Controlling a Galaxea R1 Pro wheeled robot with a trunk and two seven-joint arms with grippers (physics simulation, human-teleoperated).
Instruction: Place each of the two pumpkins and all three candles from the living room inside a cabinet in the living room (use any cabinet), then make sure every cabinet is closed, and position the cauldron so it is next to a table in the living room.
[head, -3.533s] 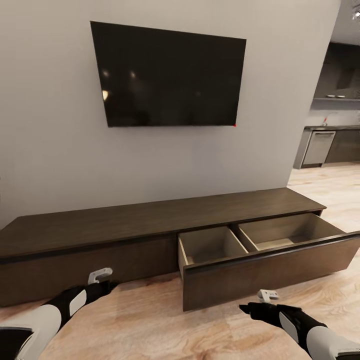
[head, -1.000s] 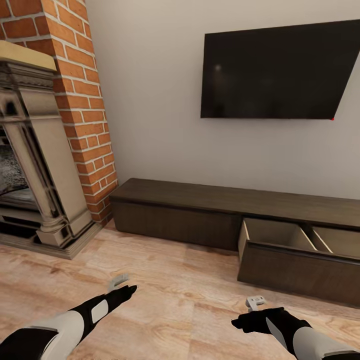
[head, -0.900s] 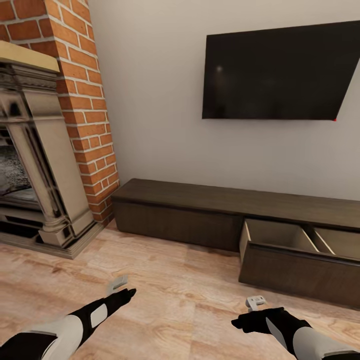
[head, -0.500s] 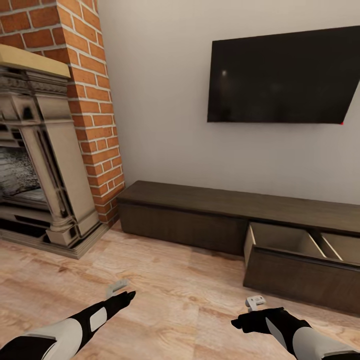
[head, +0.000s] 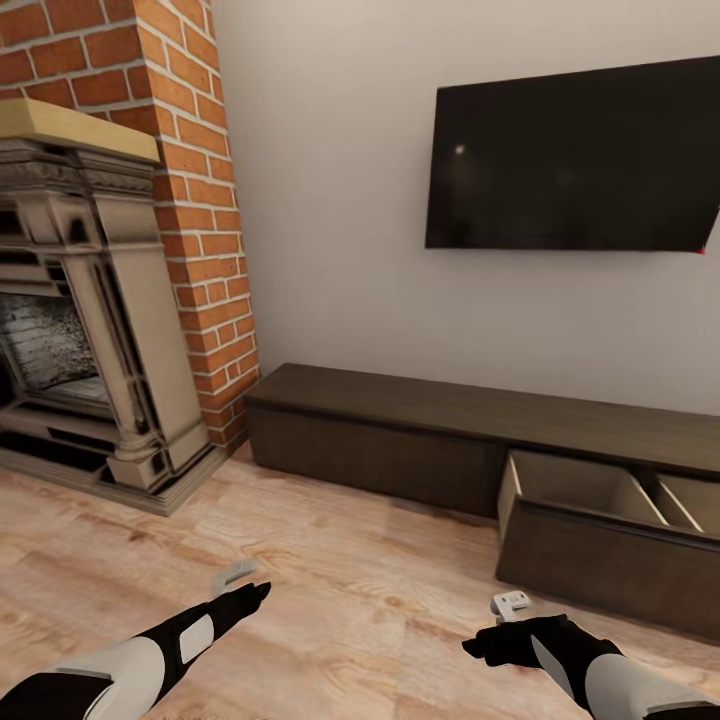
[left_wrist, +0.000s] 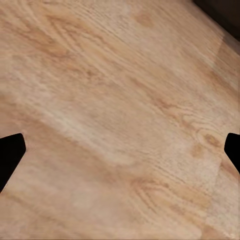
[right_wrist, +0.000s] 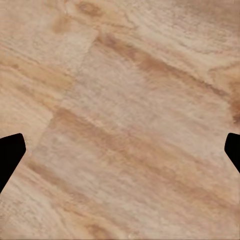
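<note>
The long dark-brown cabinet (head: 400, 402) runs along the white wall under the TV. Its right drawer (head: 590, 545) is pulled out, and the part of its pale divided inside that I see holds nothing. The left drawer front is flush. My left gripper (head: 233, 575) hangs open over the wood floor, well short of the cabinet's left half. My right gripper (head: 510, 603) is open too, just in front of the pulled-out drawer. Both wrist views look down on bare floor planks between wide-apart fingertips (left_wrist: 11, 155) (right_wrist: 11, 152). The pumpkins, candles, cauldron and table are out of view.
A brick chimney (head: 190, 200) with a stone fireplace (head: 90, 330) stands at the left, its base reaching onto the floor. A black TV (head: 575, 160) hangs on the wall. Light wood floor (head: 360, 590) lies between me and the cabinet.
The camera has swung left since 3.5 s ago, bringing the fireplace in and pushing the open drawer to the right edge. In the last second it keeps drifting. Both grippers hold their pose.
</note>
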